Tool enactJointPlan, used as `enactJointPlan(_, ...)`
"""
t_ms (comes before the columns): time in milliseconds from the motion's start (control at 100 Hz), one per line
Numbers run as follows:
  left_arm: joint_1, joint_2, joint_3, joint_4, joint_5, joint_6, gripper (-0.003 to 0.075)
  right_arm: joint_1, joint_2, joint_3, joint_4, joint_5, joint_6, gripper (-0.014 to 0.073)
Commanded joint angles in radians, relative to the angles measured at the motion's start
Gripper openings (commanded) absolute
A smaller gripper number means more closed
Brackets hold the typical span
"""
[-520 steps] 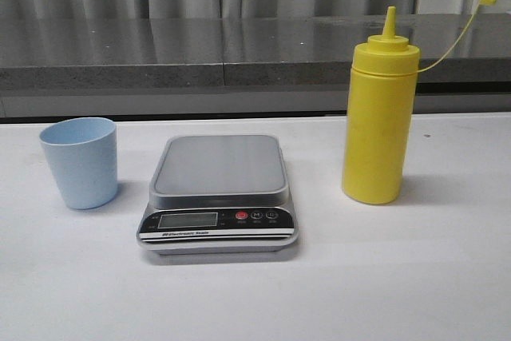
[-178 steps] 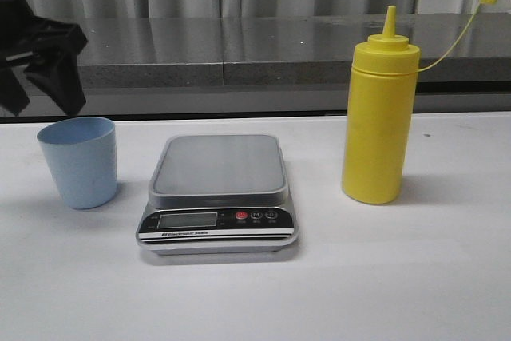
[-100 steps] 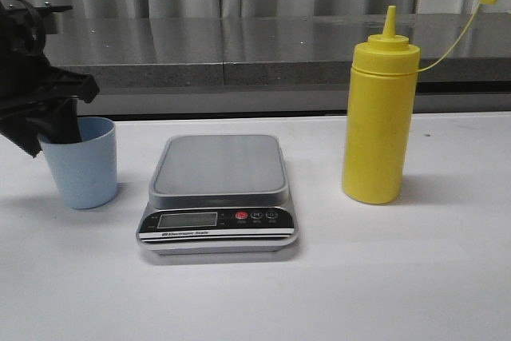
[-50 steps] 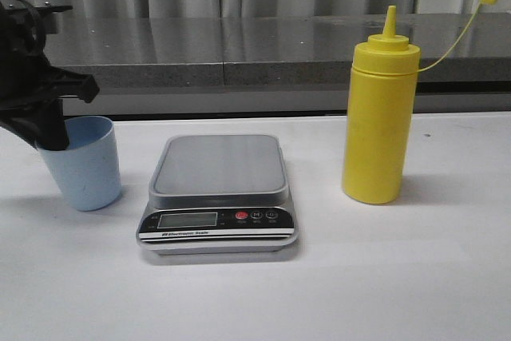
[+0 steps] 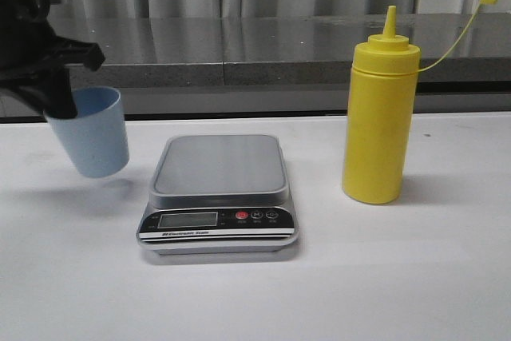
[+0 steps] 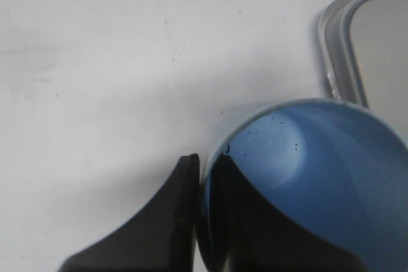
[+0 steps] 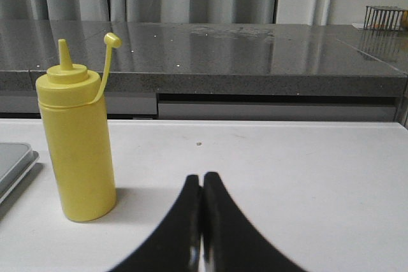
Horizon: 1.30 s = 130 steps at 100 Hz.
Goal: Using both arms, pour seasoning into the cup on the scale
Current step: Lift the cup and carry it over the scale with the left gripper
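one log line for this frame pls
phase: cup to scale | left gripper: shut on cup rim, cup lifted, tilted | scale: platform bare | right gripper: shut, empty | seasoning bottle: upright, untouched

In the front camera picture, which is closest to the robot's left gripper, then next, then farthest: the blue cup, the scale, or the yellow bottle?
1. The blue cup: nearest, pinched at its rim by the left gripper and lifted off the table, at the left.
2. The scale: next, in the middle of the table.
3. The yellow bottle: farthest, standing at the right.
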Motion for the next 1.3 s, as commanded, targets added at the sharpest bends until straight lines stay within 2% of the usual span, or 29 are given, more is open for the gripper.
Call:
enactJointPlan(0,-0.036,-0.066,-0.084,-0.018,-0.011,-0.001,0.001,-0.007,-0.014,-0.003,-0.001,-0.076,0.0,-0.0067)
enactJointPlan(240,-0.159,-0.07,-0.232,-0.018,0.031,-0.001,0.001,-0.007,-0.014,-0.003,-0.001,-0.076,0.0,-0.0067)
enactJointPlan(540,-0.277,-0.033,-0.241,-0.018,-0.019,0.0,0.001,-0.007,-0.014,-0.003,-0.001,-0.076,0.0,-0.0067)
enactJointPlan(1220,-0.276,0.012,-0.241,-0.016,0.024,0.0,0.0013,-0.007,-0.014,-0.003,-0.001,-0.076,0.0,-0.0067)
enactJointPlan(1290,-0.276,0.012,-0.241,-0.016,0.03,0.0,0.0033,-0.007,-0.014,-0.003,-0.001,-0.076,0.0,-0.0067)
